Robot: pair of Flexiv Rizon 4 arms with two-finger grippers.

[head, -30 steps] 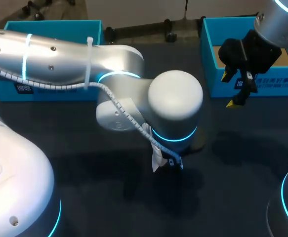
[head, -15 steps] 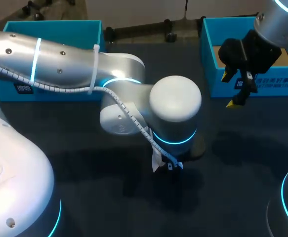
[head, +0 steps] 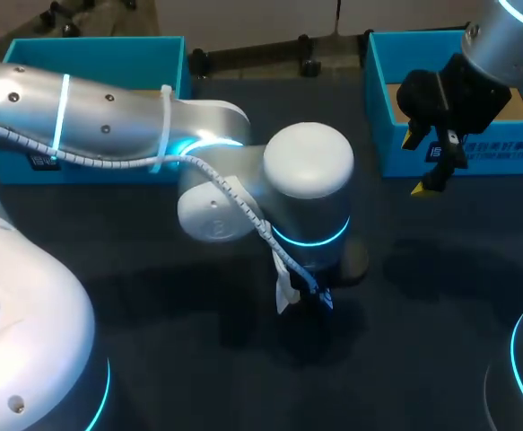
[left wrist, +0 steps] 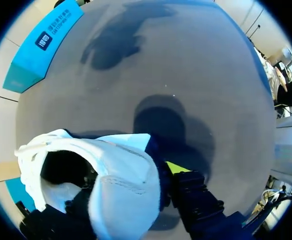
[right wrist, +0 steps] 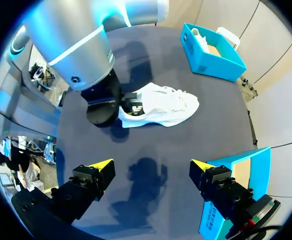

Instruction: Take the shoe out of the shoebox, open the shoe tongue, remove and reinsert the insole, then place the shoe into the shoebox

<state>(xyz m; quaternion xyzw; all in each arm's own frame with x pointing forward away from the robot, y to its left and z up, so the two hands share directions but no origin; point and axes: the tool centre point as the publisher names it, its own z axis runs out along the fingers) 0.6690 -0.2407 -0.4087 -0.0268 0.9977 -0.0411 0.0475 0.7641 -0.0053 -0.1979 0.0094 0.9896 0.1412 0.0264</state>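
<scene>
White mesh and soft padding make up the shoe [right wrist: 161, 107], which lies on its sole out on the dark table [head: 198, 377], well apart from both teal shoeboxes. We judge it light and pliable. The upper and tongue will fold under a pinch, while the sole and heel counter are stiffer. The collar at the heel or the tongue's edge looks the best hold, and the insole inside is likely thin and floppy, so it may buckle when pushed back in.

Our left gripper [right wrist: 129, 106] sits at the heel end, right at the shoe's opening. In the left wrist view the white collar fills the space before it, and we cannot tell whether it has closed on the shoe. Our right gripper [right wrist: 152, 167] hangs spread wide and empty near the right shoebox [head: 458, 162]. The left shoebox [head: 91, 54] stands at the far left of the table.

Since a second ago our left arm [head: 108, 117] has lowered a little, its wrist coming down without shifting sideways. The white sliver of shoe under it stays where it was, and the right arm has not moved.
</scene>
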